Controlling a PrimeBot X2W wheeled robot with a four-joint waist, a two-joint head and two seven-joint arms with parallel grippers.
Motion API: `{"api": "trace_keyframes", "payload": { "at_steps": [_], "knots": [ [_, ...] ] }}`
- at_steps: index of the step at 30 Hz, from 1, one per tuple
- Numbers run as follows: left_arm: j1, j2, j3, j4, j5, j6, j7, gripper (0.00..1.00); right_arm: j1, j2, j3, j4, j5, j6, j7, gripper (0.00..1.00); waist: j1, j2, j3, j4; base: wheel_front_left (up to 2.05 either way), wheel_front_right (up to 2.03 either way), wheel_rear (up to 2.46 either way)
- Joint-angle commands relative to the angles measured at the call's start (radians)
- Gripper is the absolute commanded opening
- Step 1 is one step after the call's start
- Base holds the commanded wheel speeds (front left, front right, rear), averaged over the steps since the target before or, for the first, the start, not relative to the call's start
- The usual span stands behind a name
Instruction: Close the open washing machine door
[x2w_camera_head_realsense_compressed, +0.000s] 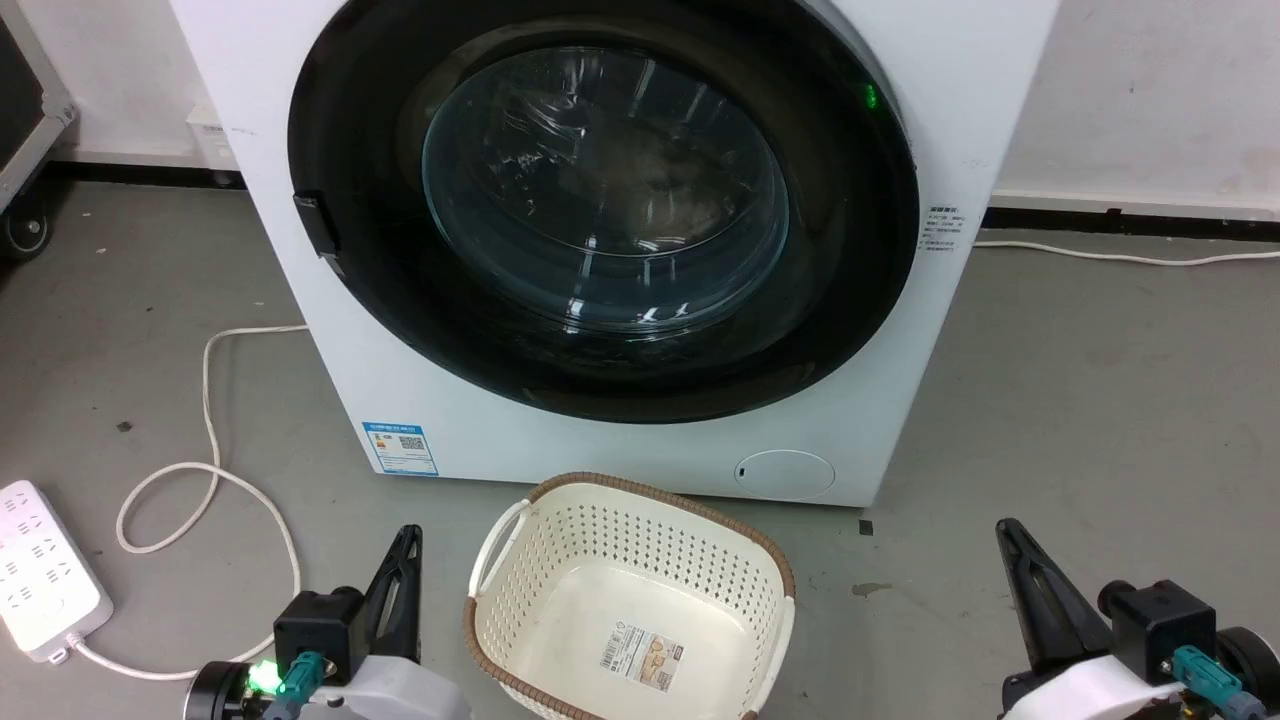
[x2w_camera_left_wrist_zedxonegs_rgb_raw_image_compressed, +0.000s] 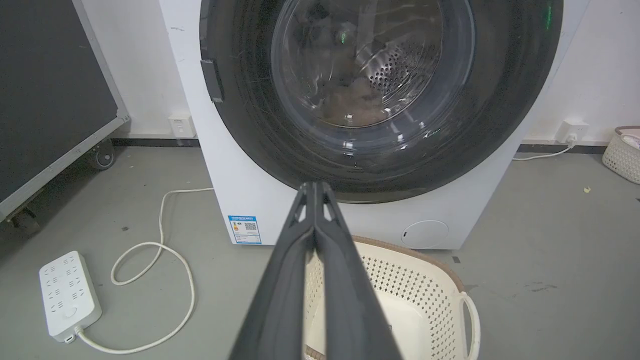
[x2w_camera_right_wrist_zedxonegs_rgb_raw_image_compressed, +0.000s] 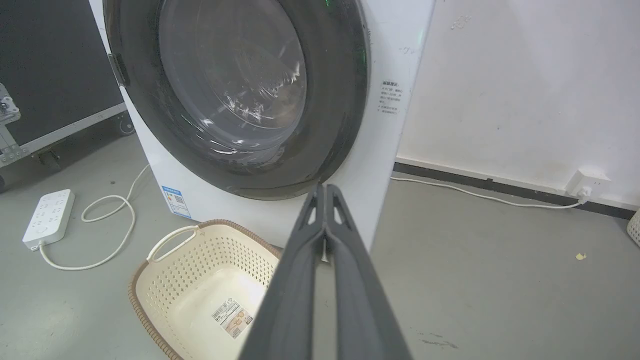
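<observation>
The washing machine door (x2w_camera_head_realsense_compressed: 604, 190), a wide glossy black rim around a bulging clear glass bowl, lies flat against the white washing machine (x2w_camera_head_realsense_compressed: 560, 440) front, with a black tab (x2w_camera_head_realsense_compressed: 318, 222) on its left edge. Through the glass (x2w_camera_left_wrist_zedxonegs_rgb_raw_image_compressed: 370, 65) I see the steel drum and something brownish inside. The door (x2w_camera_right_wrist_zedxonegs_rgb_raw_image_compressed: 235, 90) looks flush from the right side too. My left gripper (x2w_camera_head_realsense_compressed: 405, 545) is shut and empty, low at the lower left, well short of the machine. My right gripper (x2w_camera_head_realsense_compressed: 1005, 532) is shut and empty at the lower right. Both pairs of fingertips (x2w_camera_left_wrist_zedxonegs_rgb_raw_image_compressed: 315, 186) (x2w_camera_right_wrist_zedxonegs_rgb_raw_image_compressed: 325, 187) are pressed together.
An empty cream laundry basket (x2w_camera_head_realsense_compressed: 630, 600) stands on the grey floor between my grippers, in front of the machine. A white power strip (x2w_camera_head_realsense_compressed: 45, 570) and looped cable (x2w_camera_head_realsense_compressed: 210, 480) lie at the left. A black wheeled case (x2w_camera_left_wrist_zedxonegs_rgb_raw_image_compressed: 50, 100) stands far left; another basket (x2w_camera_left_wrist_zedxonegs_rgb_raw_image_compressed: 622, 155) sits far right.
</observation>
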Motion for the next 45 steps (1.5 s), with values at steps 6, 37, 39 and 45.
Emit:
{"api": "trace_keyframes", "payload": {
  "at_steps": [6,37,39,45],
  "knots": [
    [-0.014,-0.001,0.007,-0.019,0.016,0.009,0.017,0.00,-0.023,0.004,0.007,-0.010,-0.004,-0.001,0.017,0.00,0.0000,0.0000,0.003,-0.001,0.00,0.00,0.00],
    [-0.020,-0.002,0.028,-0.072,0.054,0.031,0.078,0.00,-0.047,0.005,0.032,-0.022,-0.009,-0.001,0.078,0.00,0.0000,0.0000,0.014,-0.007,0.00,0.00,0.00],
    [-0.020,-0.002,0.029,-0.076,0.057,0.033,0.082,0.00,-0.049,0.005,0.033,-0.023,-0.009,-0.001,0.083,0.00,0.0000,0.0000,0.015,-0.008,0.00,0.00,0.00],
    [-0.020,-0.002,0.030,-0.078,0.058,0.034,0.085,0.00,-0.050,0.005,0.034,-0.024,-0.009,-0.001,0.085,0.00,0.0000,0.0000,0.015,-0.008,0.00,0.00,0.00]
  ]
}}
